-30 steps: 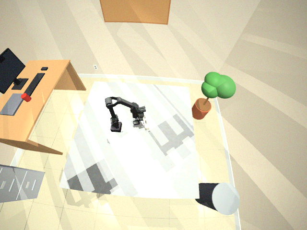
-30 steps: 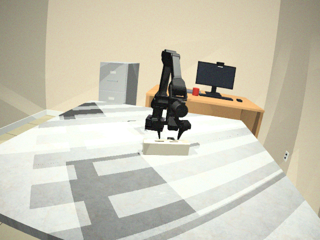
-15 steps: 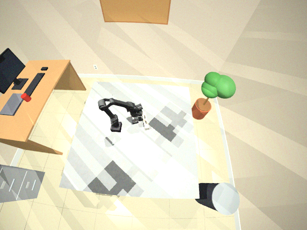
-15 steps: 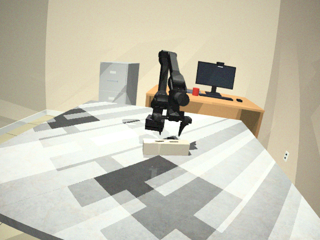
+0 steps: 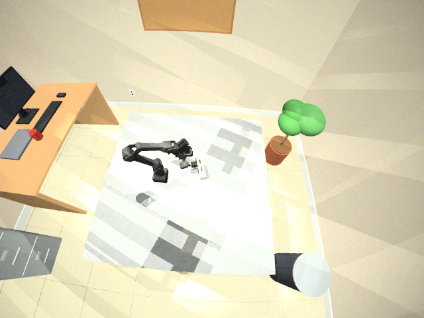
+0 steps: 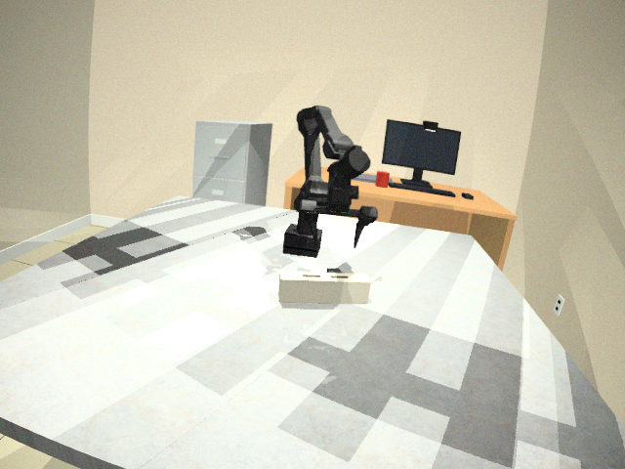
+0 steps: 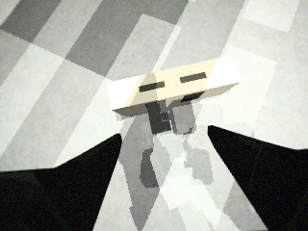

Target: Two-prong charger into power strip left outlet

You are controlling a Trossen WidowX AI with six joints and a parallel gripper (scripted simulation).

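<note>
A: Office room, grey-and-white patterned table (image 6: 151, 327), desk (image 6: 429, 204) and filing cabinet (image 6: 229, 161) behind it. Claw first?

B: Claw (image 7: 165, 134) is spread wide and we see nothing between its fingers. It hangs above the table, pointing down.

A: We agree. And the charger?

B: We take the small dark block (image 7: 159, 117) for the charger. It lies on the table just ahead of the fingertips, apart from them, touching the near side wall of the power strip (image 7: 173, 89).

A: Strip itself?

B: Cream box, lying flat, tilted a little across the wrist view. We see both dark slots on its top face uncovered, so the charger is not yet plugged in.

A: Arm base?

B: Base (image 6: 303, 242) stands on the table near the strip, on the desk side.
</note>
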